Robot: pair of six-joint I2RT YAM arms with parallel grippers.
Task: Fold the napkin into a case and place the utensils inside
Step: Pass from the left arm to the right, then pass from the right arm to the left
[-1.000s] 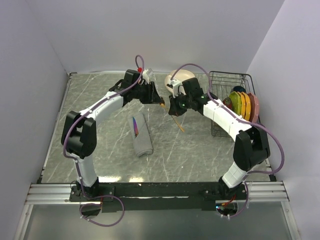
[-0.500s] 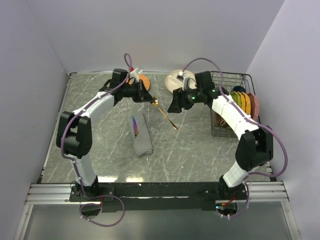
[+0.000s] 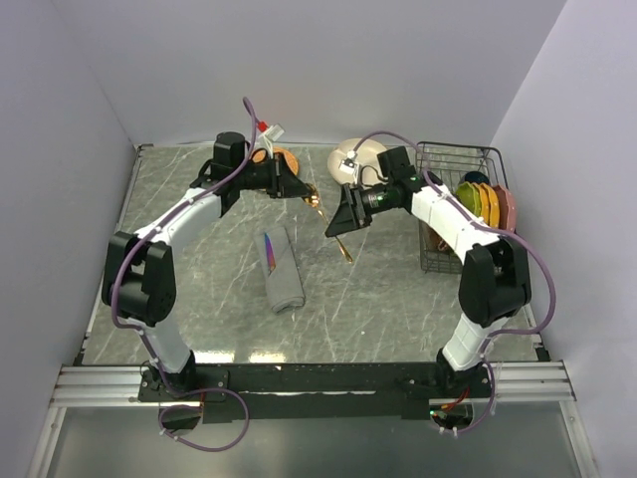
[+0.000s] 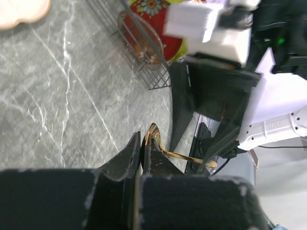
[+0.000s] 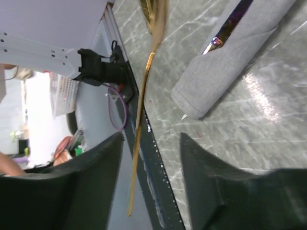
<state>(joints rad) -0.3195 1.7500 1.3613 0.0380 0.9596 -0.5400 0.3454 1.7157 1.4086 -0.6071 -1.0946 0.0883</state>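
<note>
Top view: left tool [image 3: 302, 191] clenched on the gold spoon [image 3: 328, 227] at its bowl end. The handle slants away from it toward the near side, off the counter [image 3: 199, 289]. Right tool [image 3: 336, 225] is just beside the spoon handle, released, nothing gripped. The grey case [image 3: 284, 274] lies flat, nearer the bases than the left tool and apart from both tools. The purple knife [image 3: 270, 251] pokes out of its far end. Wire rack [image 3: 438, 159] with coloured plates [image 3: 483, 204] sits to the right of the right tool.

Left wrist view: fingers [image 4: 127, 155] pinched on the spoon bowl, handle running out to the right, right tool's black jaws just past it.

Right wrist view: fingers [image 5: 91, 182] spread, spoon handle between them, touching neither. Case and knife lie beyond the tool on the counter.
</note>
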